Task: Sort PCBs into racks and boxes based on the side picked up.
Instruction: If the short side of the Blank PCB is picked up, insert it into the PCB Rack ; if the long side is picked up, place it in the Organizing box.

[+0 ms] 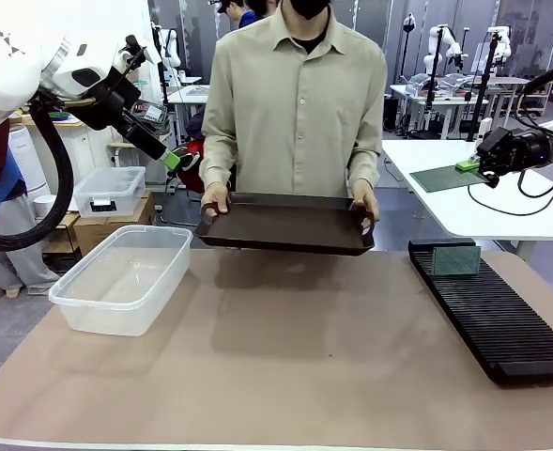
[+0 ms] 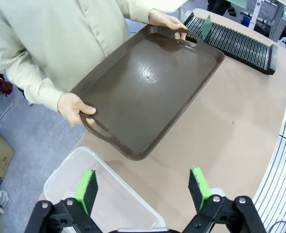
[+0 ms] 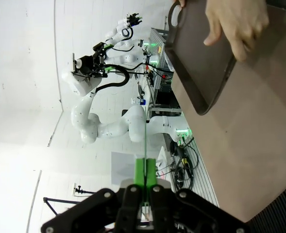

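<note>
One green PCB (image 1: 454, 260) stands upright in the far end of the long black rack (image 1: 501, 319), which lies at the table's right; the left wrist view shows the same PCB (image 2: 207, 26) and rack (image 2: 240, 43). At the table's left sits the clear box (image 1: 116, 291), its corner (image 2: 70, 170) right below my left gripper (image 2: 143, 191). That left gripper (image 1: 171, 158) hangs open and empty, high above the box. My right gripper (image 1: 468, 166) is raised far right, and in its wrist view the right gripper (image 3: 145, 172) has its green pads pressed together on a thin green PCB.
A person at the far side holds a dark brown handled tray (image 1: 285, 224) with both hands above the table; the tray (image 2: 147, 92) looks bare. The flat green PCB in my right gripper is in the air in front of a white side table. Brown mat covers the tabletop (image 1: 285, 366).
</note>
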Controlling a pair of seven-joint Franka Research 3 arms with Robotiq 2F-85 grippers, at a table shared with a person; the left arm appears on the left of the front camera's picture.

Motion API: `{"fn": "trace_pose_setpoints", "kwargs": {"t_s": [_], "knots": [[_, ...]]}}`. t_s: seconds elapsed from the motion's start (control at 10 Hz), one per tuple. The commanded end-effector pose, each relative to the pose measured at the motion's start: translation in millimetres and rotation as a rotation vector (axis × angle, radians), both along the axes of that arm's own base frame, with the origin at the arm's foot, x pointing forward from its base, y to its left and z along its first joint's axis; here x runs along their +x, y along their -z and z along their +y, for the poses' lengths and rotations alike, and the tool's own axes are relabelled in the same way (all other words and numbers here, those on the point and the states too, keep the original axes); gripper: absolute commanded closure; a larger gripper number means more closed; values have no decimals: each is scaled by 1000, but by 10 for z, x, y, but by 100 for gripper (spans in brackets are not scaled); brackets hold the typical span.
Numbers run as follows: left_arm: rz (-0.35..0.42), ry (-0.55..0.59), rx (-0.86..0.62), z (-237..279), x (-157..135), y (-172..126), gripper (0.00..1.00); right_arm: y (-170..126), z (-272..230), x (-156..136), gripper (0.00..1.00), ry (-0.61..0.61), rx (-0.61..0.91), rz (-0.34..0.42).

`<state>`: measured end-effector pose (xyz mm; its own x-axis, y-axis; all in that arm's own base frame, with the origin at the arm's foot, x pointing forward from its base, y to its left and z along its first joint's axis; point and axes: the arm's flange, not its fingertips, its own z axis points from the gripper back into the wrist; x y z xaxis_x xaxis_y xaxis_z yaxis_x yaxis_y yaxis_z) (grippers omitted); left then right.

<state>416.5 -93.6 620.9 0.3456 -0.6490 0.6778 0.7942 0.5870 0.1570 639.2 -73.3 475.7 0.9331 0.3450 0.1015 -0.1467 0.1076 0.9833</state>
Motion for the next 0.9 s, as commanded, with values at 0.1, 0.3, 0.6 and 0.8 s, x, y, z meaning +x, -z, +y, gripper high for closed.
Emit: {"fn": "trace_pose_setpoints", "kwargs": {"t_s": [0.1,0.3,0.6,0.8], "knots": [[5,-5,-2,16,-3,18,0,-203,-191,-281,98,-101,57,-264],[5,-5,-2,16,-3,18,0,-381,-342,-581,98,-138,61,-557],[5,-5,-2,16,-3,18,0,-597,-575,-1096,98,-189,25,-840],[5,-5,-2,16,-3,18,0,-607,-629,-1403,98,-228,-40,-942]]}}
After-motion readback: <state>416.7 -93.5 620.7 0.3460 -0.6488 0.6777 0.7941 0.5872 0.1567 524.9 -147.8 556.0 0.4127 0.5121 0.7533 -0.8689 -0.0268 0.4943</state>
